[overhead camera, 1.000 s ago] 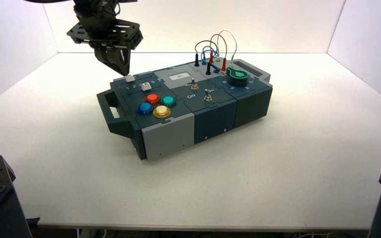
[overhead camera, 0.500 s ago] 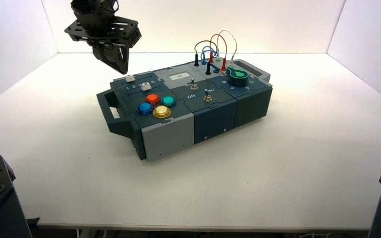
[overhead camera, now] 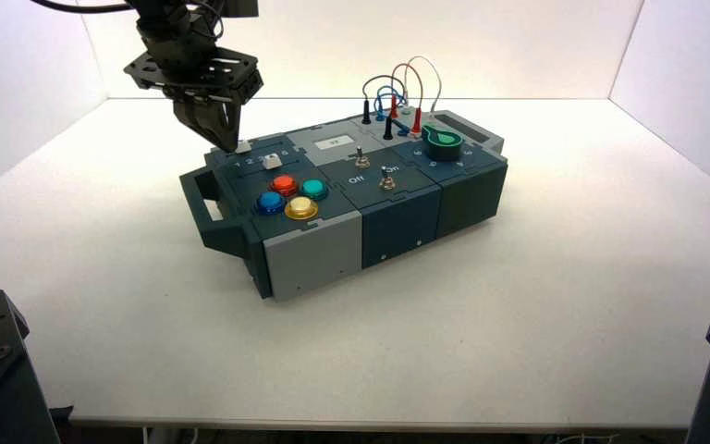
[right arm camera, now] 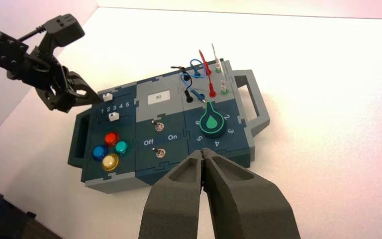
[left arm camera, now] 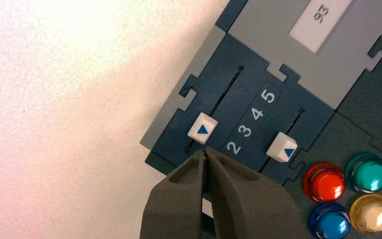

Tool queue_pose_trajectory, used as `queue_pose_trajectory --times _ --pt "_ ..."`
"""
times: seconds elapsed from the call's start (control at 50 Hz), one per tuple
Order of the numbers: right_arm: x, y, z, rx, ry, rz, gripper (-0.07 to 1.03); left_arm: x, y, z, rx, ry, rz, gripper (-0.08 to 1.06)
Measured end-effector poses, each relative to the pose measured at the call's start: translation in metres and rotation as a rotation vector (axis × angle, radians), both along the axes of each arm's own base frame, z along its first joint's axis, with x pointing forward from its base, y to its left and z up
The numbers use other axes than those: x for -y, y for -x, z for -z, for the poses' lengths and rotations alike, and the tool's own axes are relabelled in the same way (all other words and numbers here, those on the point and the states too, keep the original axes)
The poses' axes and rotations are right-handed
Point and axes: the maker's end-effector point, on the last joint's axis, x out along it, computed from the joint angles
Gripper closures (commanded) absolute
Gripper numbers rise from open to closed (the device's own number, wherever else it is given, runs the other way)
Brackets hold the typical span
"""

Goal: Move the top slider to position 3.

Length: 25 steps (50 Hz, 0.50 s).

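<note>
Two grippers: left (left arm camera: 205, 151) near top slider (left arm camera: 202, 128), arrow (left arm camera: 202, 130) direction unclear; right (right arm camera: 203, 152) apart.

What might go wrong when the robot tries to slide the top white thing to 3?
The left gripper is shut near the top slider, so it might slip off the small knob instead of pushing it.

The numeral 3 sits between 2 and 4, so one push too long may overshoot it.

The lower slider is close by and might get bumped.
</note>
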Motion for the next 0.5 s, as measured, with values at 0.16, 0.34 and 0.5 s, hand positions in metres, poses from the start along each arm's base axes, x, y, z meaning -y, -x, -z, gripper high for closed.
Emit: queue_pose_trajectory --times 0.16,0.34,0.5 --pt "0.0001 0.0001 -0.0003 0.001 -0.001 0.0 0.99 0.0003 -0.0009 0.0002 0.0 0.0 0.001 1.01" --pt "0.0001 0.0005 -0.0014 0.005 -0.004 0.0 0.99 0.0009 -0.0024 -0.0004 0.005 -0.001 0.01 1.01" --pt "0.0001 0.0005 -0.0014 0.005 -0.004 0.0 0.99 0.0015 -0.004 0.0006 0.004 -0.003 0.015 1.01"
